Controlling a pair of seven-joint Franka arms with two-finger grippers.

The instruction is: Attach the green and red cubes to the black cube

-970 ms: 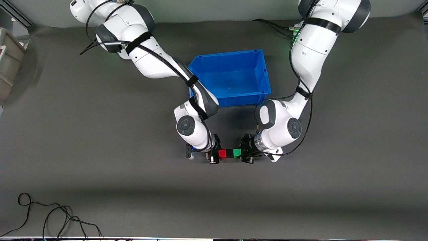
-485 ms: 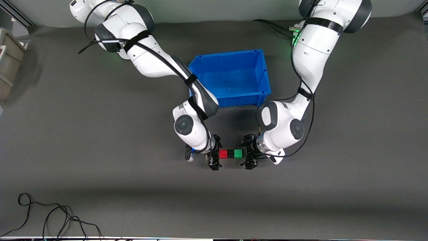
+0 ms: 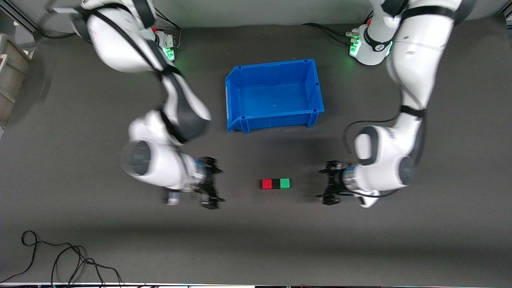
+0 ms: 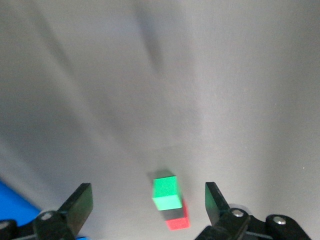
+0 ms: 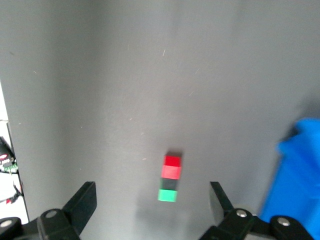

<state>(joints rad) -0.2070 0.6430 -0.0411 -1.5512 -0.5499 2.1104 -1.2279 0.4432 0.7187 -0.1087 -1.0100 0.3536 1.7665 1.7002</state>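
The red cube [image 3: 266, 184], black cube [image 3: 275, 184] and green cube [image 3: 285, 183] lie joined in one row on the grey mat, black in the middle. My right gripper [image 3: 216, 185] is open and empty, off the red end of the row. My left gripper [image 3: 322, 184] is open and empty, off the green end. In the left wrist view my left gripper [image 4: 146, 205] faces the green cube [image 4: 166, 195], with the red cube [image 4: 177, 222] showing past it. In the right wrist view my right gripper [image 5: 151, 202] is open, and the red cube [image 5: 172, 167], black cube [image 5: 169, 183] and green cube [image 5: 167, 195] lie ahead of it.
A blue bin [image 3: 275, 94] stands farther from the front camera than the row; it also shows in the right wrist view [image 5: 300, 175]. A grey container [image 3: 10, 76] sits at the right arm's end of the table. Black cables [image 3: 60, 256] lie near the front edge.
Both grippers have drawn away from the ends of the cube row, each toward its own end of the table. The row has stayed in place.
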